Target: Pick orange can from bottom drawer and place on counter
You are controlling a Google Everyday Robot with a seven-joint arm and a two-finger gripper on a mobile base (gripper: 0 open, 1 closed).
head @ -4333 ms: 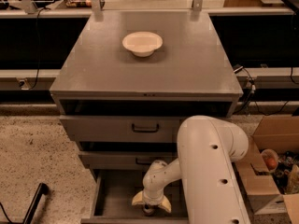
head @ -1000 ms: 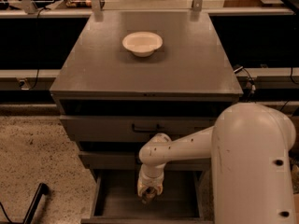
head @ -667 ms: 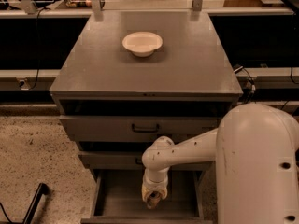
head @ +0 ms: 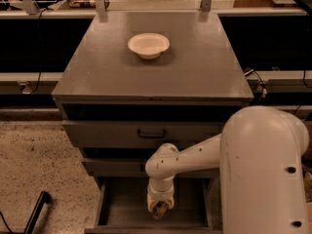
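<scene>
The bottom drawer (head: pixel 121 204) stands pulled open at the foot of the grey cabinet, its plain grey floor showing. My gripper (head: pixel 159 211) hangs inside it, pointing down from the white arm's wrist (head: pixel 161 169). A small orange-brown shape, the orange can (head: pixel 158 208), shows between the fingertips, and the gripper looks shut on it. Most of the can is hidden by the fingers. The counter (head: pixel 195 74) is the wide grey top of the cabinet, well above the gripper.
A white bowl (head: pixel 148 45) sits on the counter toward the back, left of centre. The two upper drawers, one with a black handle (head: pixel 151 133), overhang the bottom drawer. My bulky white arm link (head: pixel 265 174) fills the lower right. A black leg (head: pixel 35 212) lies on the speckled floor at left.
The gripper stood with fingers spread on the drawer floor earlier. Since then the arm has swung round, and over the last second the gripper has drifted slightly right and down in view.
</scene>
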